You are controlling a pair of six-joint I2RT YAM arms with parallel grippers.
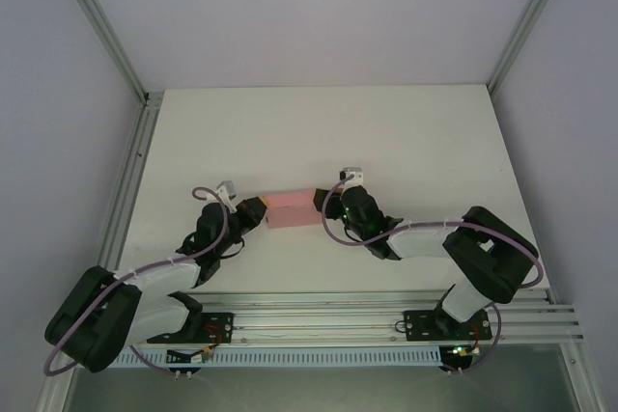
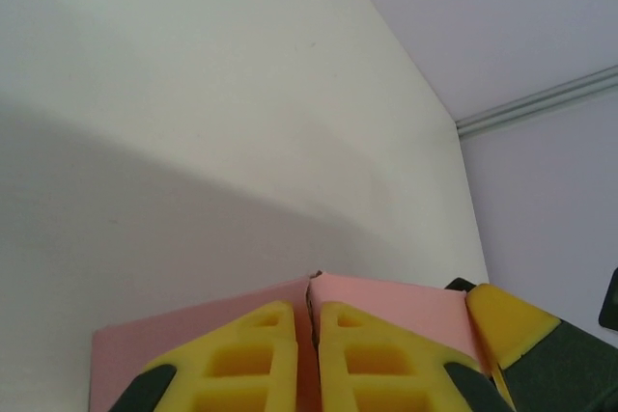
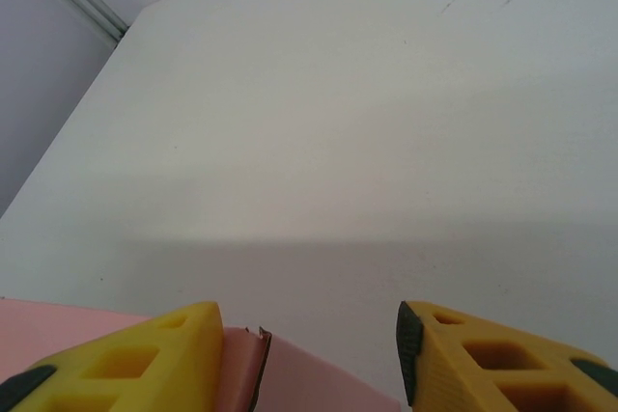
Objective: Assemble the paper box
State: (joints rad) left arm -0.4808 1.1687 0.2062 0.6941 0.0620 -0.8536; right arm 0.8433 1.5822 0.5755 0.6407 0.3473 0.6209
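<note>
The paper box is a small flat pale pink rectangle held above the white table, between my two grippers. My left gripper is at its left end. In the left wrist view the yellow fingers are closed together on a thin edge of the pink box, where two panels meet at a seam. My right gripper is at the box's right end. In the right wrist view it stands open, its left finger against the pink card, its right finger over bare table.
The white table stretches away behind the box. Aluminium frame rails run along the left edge and the near edge. Pale walls close in the back and both sides. The right gripper's finger shows beside the box in the left wrist view.
</note>
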